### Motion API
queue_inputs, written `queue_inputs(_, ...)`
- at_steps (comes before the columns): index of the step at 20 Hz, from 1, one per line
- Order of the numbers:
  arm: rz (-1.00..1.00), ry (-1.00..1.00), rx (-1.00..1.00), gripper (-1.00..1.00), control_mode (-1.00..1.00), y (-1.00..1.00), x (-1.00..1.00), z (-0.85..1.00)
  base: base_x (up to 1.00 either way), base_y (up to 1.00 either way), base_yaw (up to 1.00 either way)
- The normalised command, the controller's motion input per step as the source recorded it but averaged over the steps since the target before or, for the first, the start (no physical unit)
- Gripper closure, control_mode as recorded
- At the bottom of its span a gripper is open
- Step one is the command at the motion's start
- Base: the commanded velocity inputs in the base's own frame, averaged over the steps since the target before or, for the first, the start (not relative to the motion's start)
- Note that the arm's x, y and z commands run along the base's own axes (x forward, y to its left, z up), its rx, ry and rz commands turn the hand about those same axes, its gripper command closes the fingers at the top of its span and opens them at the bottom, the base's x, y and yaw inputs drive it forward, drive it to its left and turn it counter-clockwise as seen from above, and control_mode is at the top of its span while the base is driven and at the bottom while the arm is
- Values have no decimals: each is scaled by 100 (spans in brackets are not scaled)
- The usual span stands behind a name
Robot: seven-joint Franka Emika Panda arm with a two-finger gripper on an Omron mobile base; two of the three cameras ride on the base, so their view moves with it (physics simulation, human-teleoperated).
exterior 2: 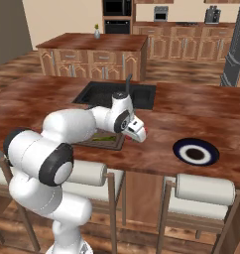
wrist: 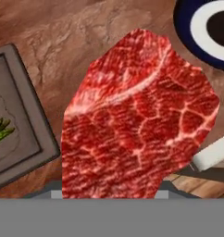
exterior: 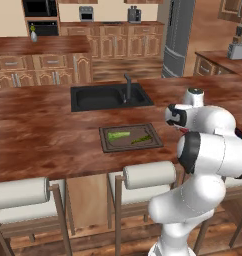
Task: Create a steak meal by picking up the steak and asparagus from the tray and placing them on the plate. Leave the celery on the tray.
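Observation:
The steak [wrist: 137,115], a marbled red slab, fills the middle of the hand view, and my gripper [exterior 2: 138,132] is shut on it above the wooden counter between tray and plate. A red sliver of steak [exterior 2: 144,131] shows at the fingertips. The dark brown tray [exterior: 107,143] lies in front of the sink with the pale celery [exterior: 118,135] and the thin dark asparagus [exterior: 141,139] on it. The tray's corner [wrist: 26,115] and asparagus tips [wrist: 0,129] sit at the hand view's left. The dark-rimmed plate [exterior 2: 179,149] lies to the right and also shows [wrist: 190,39] at upper right.
A black sink [exterior: 110,96] with a faucet [exterior: 127,86] lies behind the tray. White padded stools [exterior: 149,175] [exterior 2: 205,189] line the counter's near edge. Bare wooden counter [exterior 2: 161,134] stretches between tray and plate.

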Motion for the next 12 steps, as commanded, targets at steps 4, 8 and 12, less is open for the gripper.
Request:
queue_inputs(4,0,0,-2,100,-100,-100,-22,4,0,0,0)
queue_inputs(8,0,6,-1,100,-100,-85,3,0,0,0,0)
queue_inputs(12,0,6,0,100,-100,-76,13,-1,0,0,0)
